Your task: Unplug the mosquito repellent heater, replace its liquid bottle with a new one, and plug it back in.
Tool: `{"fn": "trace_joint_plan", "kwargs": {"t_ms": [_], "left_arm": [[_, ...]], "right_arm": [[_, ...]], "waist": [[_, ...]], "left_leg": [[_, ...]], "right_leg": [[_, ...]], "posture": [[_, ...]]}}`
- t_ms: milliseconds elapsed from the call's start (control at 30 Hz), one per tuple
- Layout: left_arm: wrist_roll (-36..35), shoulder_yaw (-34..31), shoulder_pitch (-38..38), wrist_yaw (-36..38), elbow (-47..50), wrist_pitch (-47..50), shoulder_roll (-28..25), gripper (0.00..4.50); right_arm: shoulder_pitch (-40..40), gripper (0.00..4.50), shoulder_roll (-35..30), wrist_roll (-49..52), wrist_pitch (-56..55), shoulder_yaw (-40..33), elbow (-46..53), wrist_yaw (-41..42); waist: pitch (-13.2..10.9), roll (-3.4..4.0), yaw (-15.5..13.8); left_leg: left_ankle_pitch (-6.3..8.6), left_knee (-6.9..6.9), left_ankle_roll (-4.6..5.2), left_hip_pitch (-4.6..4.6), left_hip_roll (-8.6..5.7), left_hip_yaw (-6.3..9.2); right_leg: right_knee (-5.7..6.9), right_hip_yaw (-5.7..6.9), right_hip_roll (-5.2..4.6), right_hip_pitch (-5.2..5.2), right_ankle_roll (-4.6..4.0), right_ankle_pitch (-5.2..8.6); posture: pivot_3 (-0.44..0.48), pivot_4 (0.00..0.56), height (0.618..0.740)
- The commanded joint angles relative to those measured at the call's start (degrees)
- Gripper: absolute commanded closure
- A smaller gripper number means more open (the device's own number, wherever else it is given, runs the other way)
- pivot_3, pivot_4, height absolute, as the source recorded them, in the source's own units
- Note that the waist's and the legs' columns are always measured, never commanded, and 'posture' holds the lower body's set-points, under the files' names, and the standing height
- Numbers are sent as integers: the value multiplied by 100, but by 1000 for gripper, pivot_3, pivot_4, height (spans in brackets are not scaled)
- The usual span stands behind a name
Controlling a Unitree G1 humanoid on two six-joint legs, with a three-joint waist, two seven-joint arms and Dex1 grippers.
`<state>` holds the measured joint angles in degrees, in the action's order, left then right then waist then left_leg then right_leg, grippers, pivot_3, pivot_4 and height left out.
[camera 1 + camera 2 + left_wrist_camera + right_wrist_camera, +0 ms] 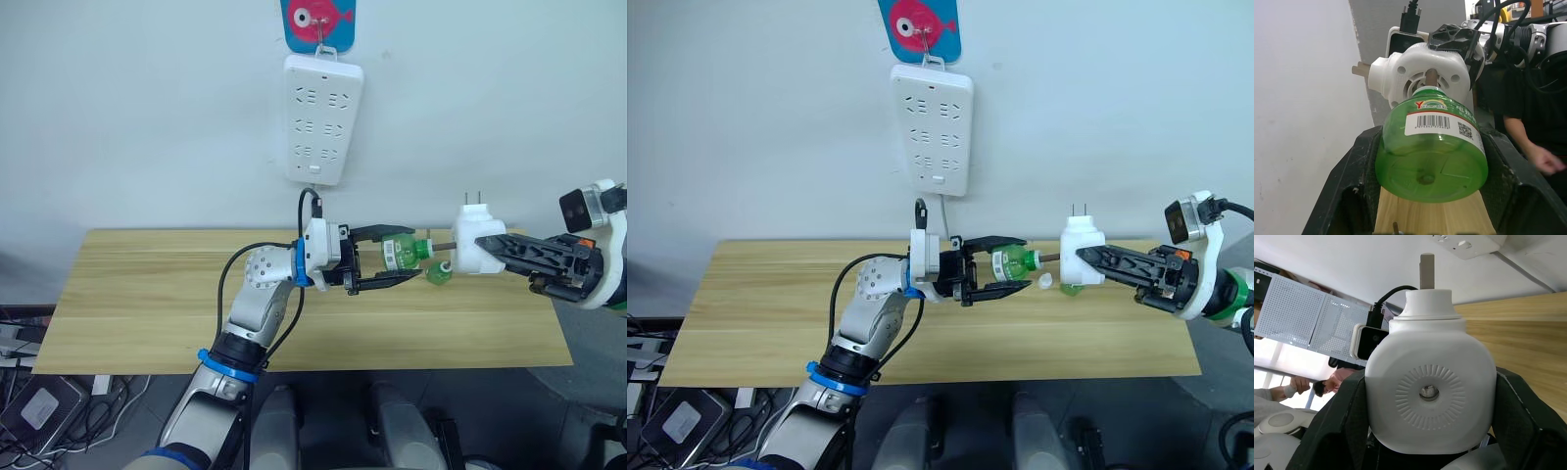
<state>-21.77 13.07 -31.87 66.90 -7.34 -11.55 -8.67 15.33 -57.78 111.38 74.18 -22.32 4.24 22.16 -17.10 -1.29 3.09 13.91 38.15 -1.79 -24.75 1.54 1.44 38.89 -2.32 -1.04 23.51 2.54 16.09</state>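
My left gripper (411, 257) is shut on an uncapped translucent green bottle (1431, 144), held level above the wooden table (147, 294). The bottle's neck and wick point at the socket of the white mosquito repellent heater (472, 243). My right gripper (488, 252) is shut on the heater and holds it in the air with its plug prongs toward the wall. The wick just reaches the socket. A second green bottle (1073, 287) lies on the table under the heater, with a tiny white cap (1046, 282) beside it. Whether the cap sits on that bottle I cannot tell.
The long white power strip (323, 119) hangs on the wall above the table's back edge, its sockets free. A person's hand (1545, 159) shows off to the side in the left wrist view. Bare tabletop stretches to the left of my left arm.
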Motion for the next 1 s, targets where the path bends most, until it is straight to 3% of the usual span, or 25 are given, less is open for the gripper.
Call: {"fn": "trace_joint_plan", "kwargs": {"t_ms": [33,467,1000], "left_arm": [[-19,1,-64,0,105,-33,15,2161],[-53,-35,-53,44,75,-77,-52,2161],[130,76,-85,-9,33,-148,78,2161]], "right_arm": [[55,1527,-113,162,20,-73,175,196],[3,1527,-318,162,85,-83,140,486],[289,1527,54,162,-166,144,309,71]], "waist": [[0,0,0],[0,0,5],[0,0,10]], "left_leg": [[0,0,0,0,0,0],[0,0,0,0,0,1],[0,0,0,0,0,0]], "right_leg": [[0,0,0,0,0,0],[0,1,0,0,0,0],[0,0,0,0,0,0]], "posture": [[-123,296,740],[-125,291,740],[-125,297,740]]}}
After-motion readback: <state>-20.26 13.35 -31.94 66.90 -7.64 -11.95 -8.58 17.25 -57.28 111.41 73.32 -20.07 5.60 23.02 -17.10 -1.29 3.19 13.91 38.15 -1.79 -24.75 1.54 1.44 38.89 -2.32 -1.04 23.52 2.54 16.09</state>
